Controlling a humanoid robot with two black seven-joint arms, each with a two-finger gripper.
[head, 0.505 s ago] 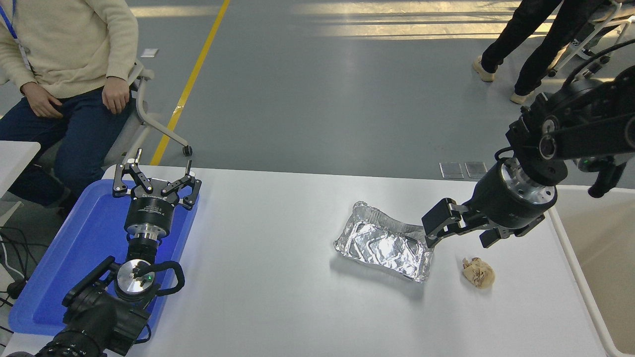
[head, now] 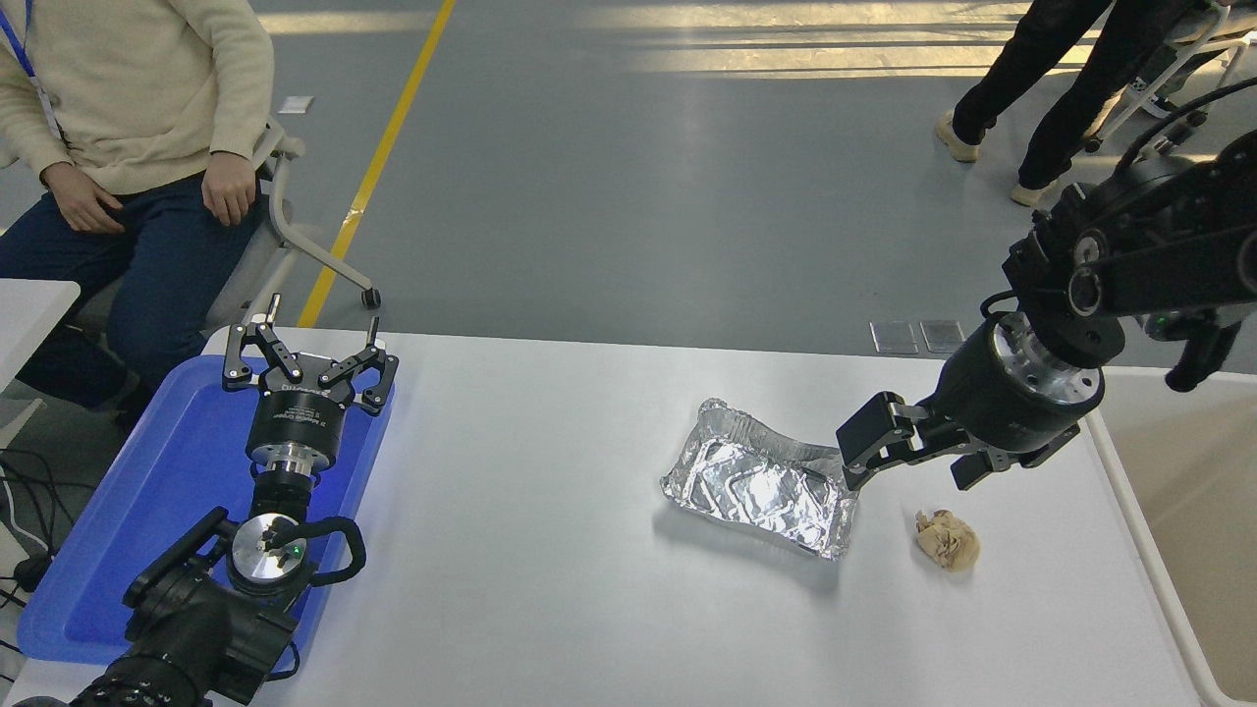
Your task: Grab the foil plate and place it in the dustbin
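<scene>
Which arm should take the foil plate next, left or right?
Right. The right gripper already hovers high above the table near the foil plate's right edge, jaws open, with the dustbin on that side. The left gripper is parked over the blue tray.

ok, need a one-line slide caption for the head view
Right gripper hovers high above the table near the foil plate's right rim, dustbin at table's right; left gripper parked over blue tray.
</scene>
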